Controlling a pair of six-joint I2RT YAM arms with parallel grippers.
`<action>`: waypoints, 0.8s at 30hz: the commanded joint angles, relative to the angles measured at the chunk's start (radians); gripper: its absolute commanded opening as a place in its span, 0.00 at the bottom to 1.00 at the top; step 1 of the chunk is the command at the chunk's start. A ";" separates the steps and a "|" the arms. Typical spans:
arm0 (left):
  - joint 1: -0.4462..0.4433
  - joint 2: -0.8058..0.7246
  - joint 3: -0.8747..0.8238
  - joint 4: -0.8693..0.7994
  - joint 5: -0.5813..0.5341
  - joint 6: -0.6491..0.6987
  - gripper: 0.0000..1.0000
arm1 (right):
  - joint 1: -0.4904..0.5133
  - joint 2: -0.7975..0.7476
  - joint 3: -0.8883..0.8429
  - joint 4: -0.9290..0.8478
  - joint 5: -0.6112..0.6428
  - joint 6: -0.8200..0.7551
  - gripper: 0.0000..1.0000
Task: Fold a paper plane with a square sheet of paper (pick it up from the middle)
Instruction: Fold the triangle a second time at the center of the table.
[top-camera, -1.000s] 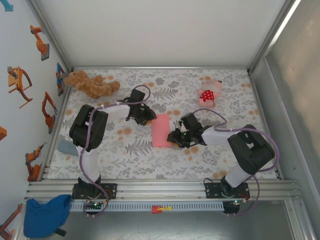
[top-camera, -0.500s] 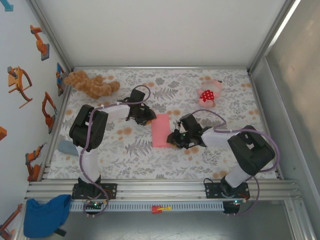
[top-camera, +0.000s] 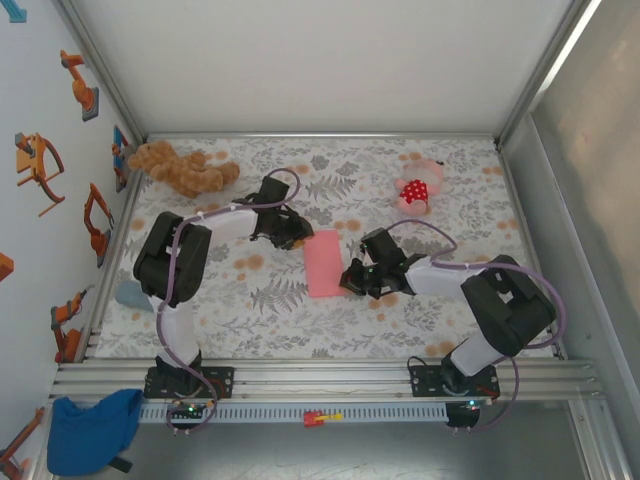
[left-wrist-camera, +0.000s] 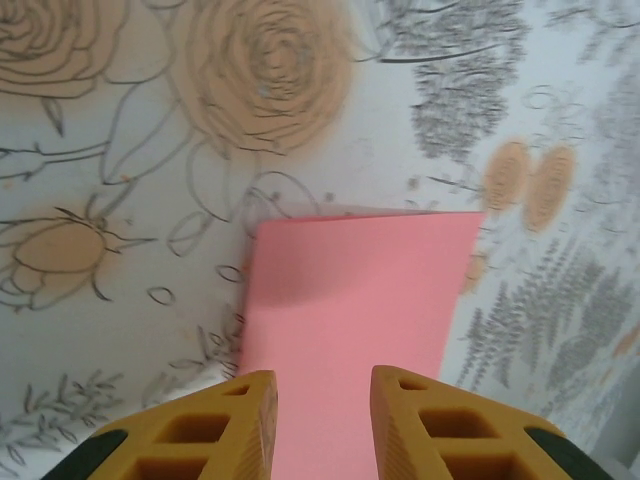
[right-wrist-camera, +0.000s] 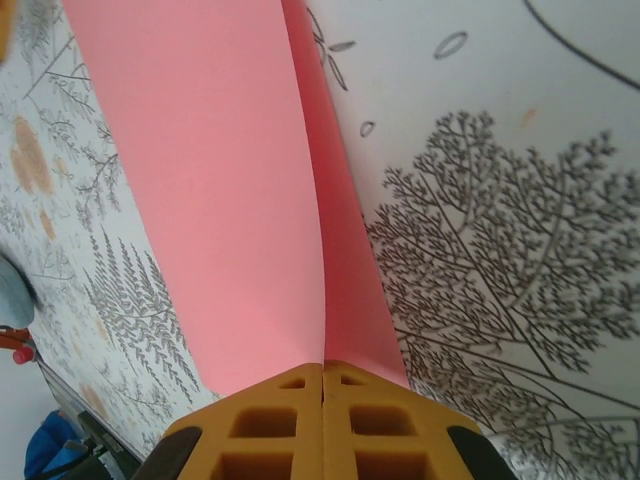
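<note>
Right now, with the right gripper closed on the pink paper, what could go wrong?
1. The right gripper is shut on the folded square sheet of paper, whose two layers gape near the fingers; pulling may skew the fold.
2. The left gripper stands open over the far end, not gripping it, so the sheet could slide or crumple.

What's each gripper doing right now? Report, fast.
Left gripper: open, fingers apart over the pink paper sheet, not gripping it.
Right gripper: shut on the pink paper sheet's lifted flap.
</note>
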 joint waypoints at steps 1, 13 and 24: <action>-0.005 -0.089 -0.036 0.076 0.043 -0.006 0.31 | 0.004 -0.039 0.050 -0.121 0.024 -0.055 0.00; -0.060 -0.029 -0.114 0.058 -0.034 -0.030 0.26 | 0.004 -0.033 0.099 -0.205 -0.021 -0.133 0.00; -0.064 0.018 -0.118 0.030 -0.045 -0.022 0.24 | 0.004 0.051 0.194 -0.181 -0.069 -0.149 0.00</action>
